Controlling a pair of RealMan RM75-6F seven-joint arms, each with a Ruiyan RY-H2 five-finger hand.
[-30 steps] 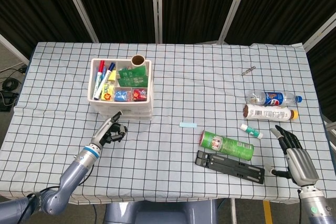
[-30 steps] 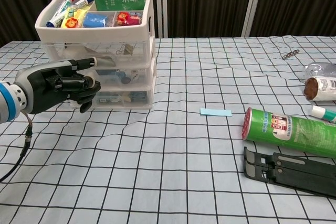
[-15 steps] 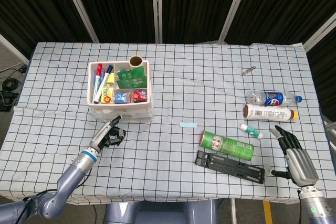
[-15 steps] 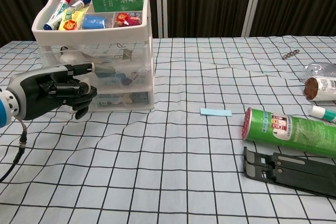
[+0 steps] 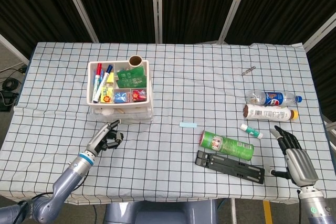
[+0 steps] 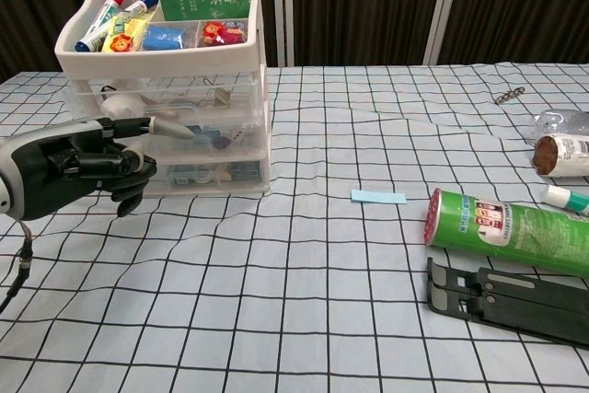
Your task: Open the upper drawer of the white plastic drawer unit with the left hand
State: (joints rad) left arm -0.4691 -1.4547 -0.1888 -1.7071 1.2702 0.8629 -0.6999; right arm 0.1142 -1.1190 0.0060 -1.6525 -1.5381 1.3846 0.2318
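The white plastic drawer unit [image 5: 119, 94] [image 6: 167, 89] stands at the left of the table, its top tray full of markers and small items. Its upper drawer [image 5: 118, 113] [image 6: 184, 115] sticks out a little from the front, showing a white object inside. My left hand [image 5: 105, 140] [image 6: 74, 165] is just in front of it. Most fingers are curled in, and one stretched finger reaches the drawer's front edge. My right hand [image 5: 295, 159] rests open near the front right table edge, away from everything, and shows only in the head view.
A green can [image 5: 227, 145] [image 6: 506, 230] lies by a black stand [image 5: 230, 166] [image 6: 506, 301] at the front right. Also on the checked cloth are a blue note [image 5: 187, 125] [image 6: 377, 197], two lying bottles [image 5: 273, 98] [image 5: 269, 113], a small tube [image 5: 251, 130] and a metal clip [image 5: 248, 70].
My left hand has drawn back toward the front edge, and the upper drawer has slid out with it. The whole unit shifted slightly left. The right hand stayed still.
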